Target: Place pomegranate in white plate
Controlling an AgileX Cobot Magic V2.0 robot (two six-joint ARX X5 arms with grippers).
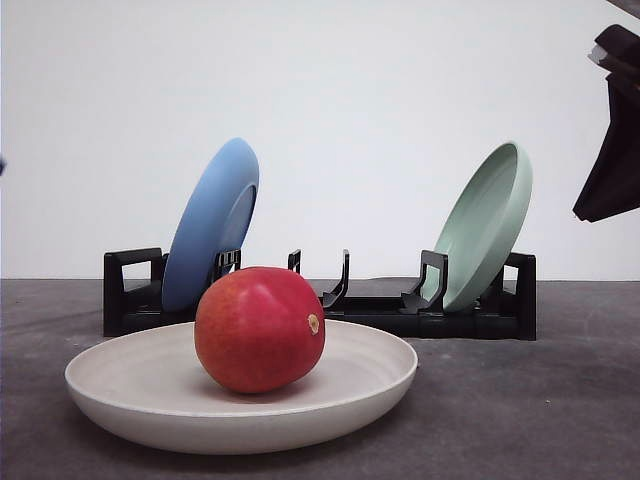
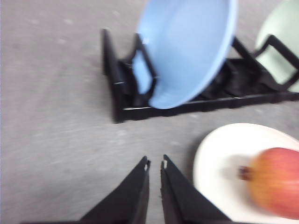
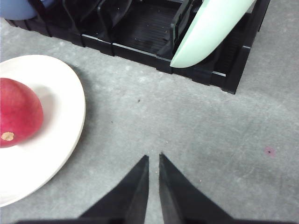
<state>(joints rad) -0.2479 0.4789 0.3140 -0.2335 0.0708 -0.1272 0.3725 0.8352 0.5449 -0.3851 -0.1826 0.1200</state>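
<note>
The pomegranate point(image 1: 259, 328), a smooth red fruit with a small tan scar, rests inside the white plate point(image 1: 120, 380) at the front of the table. In the left wrist view the fruit point(image 2: 275, 182) lies on the plate point(image 2: 224, 154), apart from my left gripper point(image 2: 155, 163), whose black fingers are closed together over bare table with nothing between them. In the right wrist view the fruit point(image 3: 17, 112) sits on the plate point(image 3: 65, 116), well off to the side of my right gripper point(image 3: 153, 157), also shut and empty. Part of the right arm point(image 1: 612, 150) hangs high at the right.
Behind the plate stands a black dish rack point(image 1: 380, 310), holding a blue plate point(image 1: 212, 222) upright on its left end and a pale green plate point(image 1: 487, 225) on its right end. Grey table point(image 3: 210, 126) lies between the rack and the grippers.
</note>
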